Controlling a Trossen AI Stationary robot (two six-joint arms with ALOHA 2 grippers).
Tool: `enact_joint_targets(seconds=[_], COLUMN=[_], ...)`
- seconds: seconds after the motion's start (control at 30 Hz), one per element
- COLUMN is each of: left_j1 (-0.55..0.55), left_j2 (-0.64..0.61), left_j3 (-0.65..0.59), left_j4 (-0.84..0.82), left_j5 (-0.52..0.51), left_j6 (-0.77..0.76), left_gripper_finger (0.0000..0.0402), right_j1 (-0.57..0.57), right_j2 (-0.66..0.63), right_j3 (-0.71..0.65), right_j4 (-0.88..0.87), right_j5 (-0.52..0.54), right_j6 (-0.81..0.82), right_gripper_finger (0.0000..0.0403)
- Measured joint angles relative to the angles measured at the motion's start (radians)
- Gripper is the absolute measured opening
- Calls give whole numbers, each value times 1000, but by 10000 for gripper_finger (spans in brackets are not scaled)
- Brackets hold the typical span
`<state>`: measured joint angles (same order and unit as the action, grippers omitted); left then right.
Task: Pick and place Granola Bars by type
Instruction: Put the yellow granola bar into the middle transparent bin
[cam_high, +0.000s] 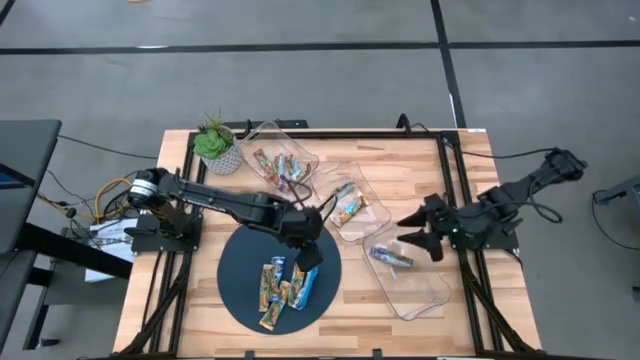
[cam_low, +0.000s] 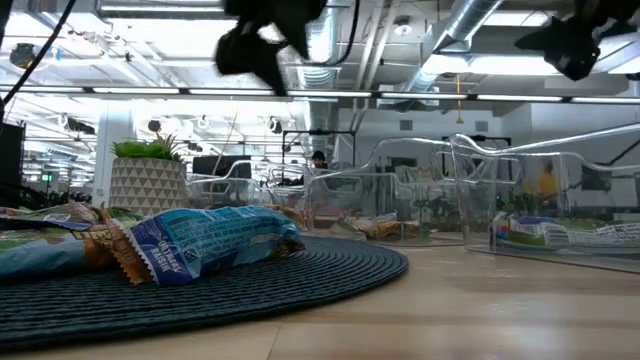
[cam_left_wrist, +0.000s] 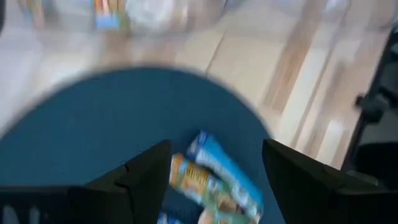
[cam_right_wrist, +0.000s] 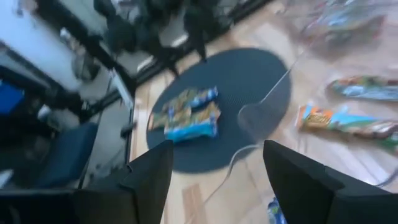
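Wooden table (cam_high: 200, 310) carrying a dark round mat (cam_high: 240, 265) near its front edge, three clear trays (cam_high: 420, 295) toward the back-right. Left gripper (cam_high: 308, 255) above unsorted Granola Bars (cam_high: 283, 285), jaws spread, empty, seemingly ready to pick. Right gripper (cam_high: 415, 230) by the right edge, spread, waiting.

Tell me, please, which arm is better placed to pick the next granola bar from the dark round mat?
Probably the left. The left gripper hangs open directly above the granola bars on the mat, while the right gripper, also open, waits over the clear trays, farther away.
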<state>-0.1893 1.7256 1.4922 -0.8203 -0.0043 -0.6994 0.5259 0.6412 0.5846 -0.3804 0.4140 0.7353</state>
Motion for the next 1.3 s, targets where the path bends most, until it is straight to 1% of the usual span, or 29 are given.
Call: enact_joint_targets(seconds=[0.07,0.13,0.27,0.37,0.57,0.67,0.77,0.9,1.17,1.27,1.3], left_j1=[-8,-16,-45,-76,-99,-100,-100,-99,-98,-98,-98], left_j2=[0,0,1,2,3,4,4,4,4,4,4], left_j3=[-39,-80,-146,-174,-203,-204,-204,-204,-204,-204,-204], left_j4=[-12,-9,6,19,33,34,33,33,34,33,33], left_j5=[19,37,69,75,75,79,104,137,163,193,205], left_j6=[-45,-107,-213,-254,-304,-305,-313,-326,-338,-353,-356], left_gripper_finger=[245,245,245,245,245,245,245,245,245,245,245], right_j1=[22,36,52,63,69,69,69,69,40,21,14], right_j2=[-39,-62,-68,-80,-169,-231,-314,-425,-596,-641,-639], right_j3=[-24,-48,-71,-90,-199,-270,-344,-428,-478,-486,-487], right_j4=[-1,2,-2,13,190,249,310,432,448,451,454], right_j5=[38,50,75,129,165,165,163,161,160,130,114], right_j6=[23,53,76,74,-2,-26,-41,-123,-305,-391,-415], right_gripper_finger=[244,244,244,244,244,244,244,244,244,244,244])
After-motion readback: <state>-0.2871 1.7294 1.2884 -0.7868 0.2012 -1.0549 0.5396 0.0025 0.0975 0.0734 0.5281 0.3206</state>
